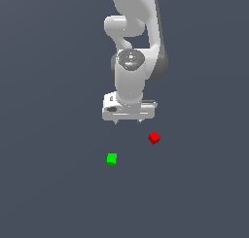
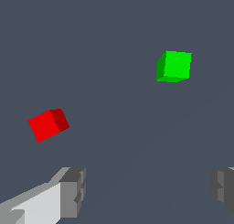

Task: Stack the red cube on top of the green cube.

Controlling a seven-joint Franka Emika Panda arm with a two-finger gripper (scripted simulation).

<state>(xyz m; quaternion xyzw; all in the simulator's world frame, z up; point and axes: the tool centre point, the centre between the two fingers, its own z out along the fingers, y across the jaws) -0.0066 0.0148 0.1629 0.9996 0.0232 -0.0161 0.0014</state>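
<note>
Below the white arm (image 1: 130, 62), the gripper (image 1: 127, 121) hangs over the flat grey floor (image 1: 48, 183) with its fingers pointing down and set wide apart, nothing between them. The exterior view shows only the two short fingertips (image 1: 115, 121) under the broad white hand body. The wrist view shows the same gripper (image 2: 148, 191) as two grey pads (image 2: 73, 191) at opposite edges of the picture, with bare floor (image 2: 114, 35) filling the gap.

With the gripper as landmark: the red cube (image 1: 154, 138) lies on the floor just beyond the finger on the exterior view's right, near it but not touching, and a little nearer the onlooker. It sits turned at an angle to the gripper's line. The green cube (image 1: 112, 159) lies farther out from the gripper than the red one, toward the exterior view's left of the fingers and nearer the onlooker, sitting squarer to the view.

Both cubes rest on the floor, well apart from each other, so the red one is not on the green one. The wrist view shows the red cube (image 2: 48, 124) and the green cube (image 2: 174, 66) both outside the span of the fingers, each flat on the floor.
</note>
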